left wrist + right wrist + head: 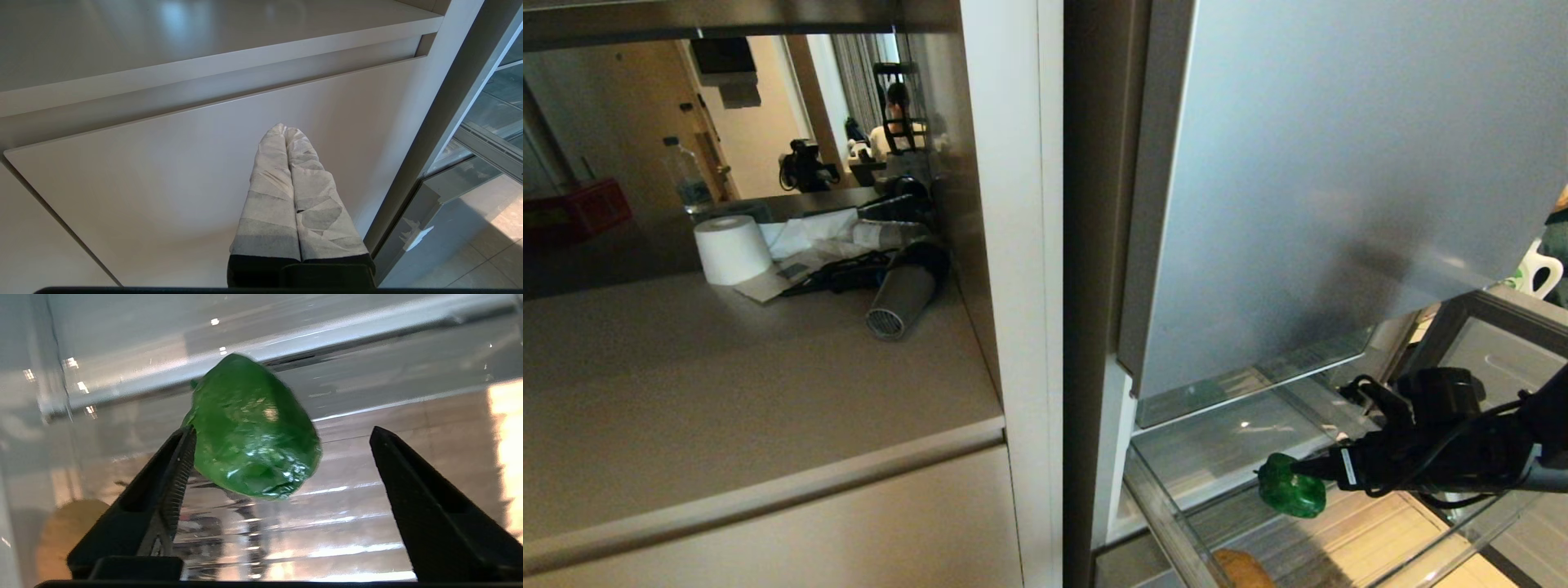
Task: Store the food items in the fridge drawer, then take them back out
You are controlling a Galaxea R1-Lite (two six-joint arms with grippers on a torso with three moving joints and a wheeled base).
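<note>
Over fridge drawer [1168,523], green bell pepper [1290,487], right gripper [282,445] jaws apart

Dim counter, glass glare, blurred pepper [253,428]

Our left gripper [285,130] points at a pale, flat cabinet front [163,175], its two fingers [269,196] pressed together with no gap, both wrapped in grey-white tape that is creased and patched. Above the panel we see a shadowed recess and then the light edge of a countertop [204,65]. Beside the panel stands a pale upright post [445,114], and past it we see clear glass panels [496,98] and a tiled floor [482,245].
</note>
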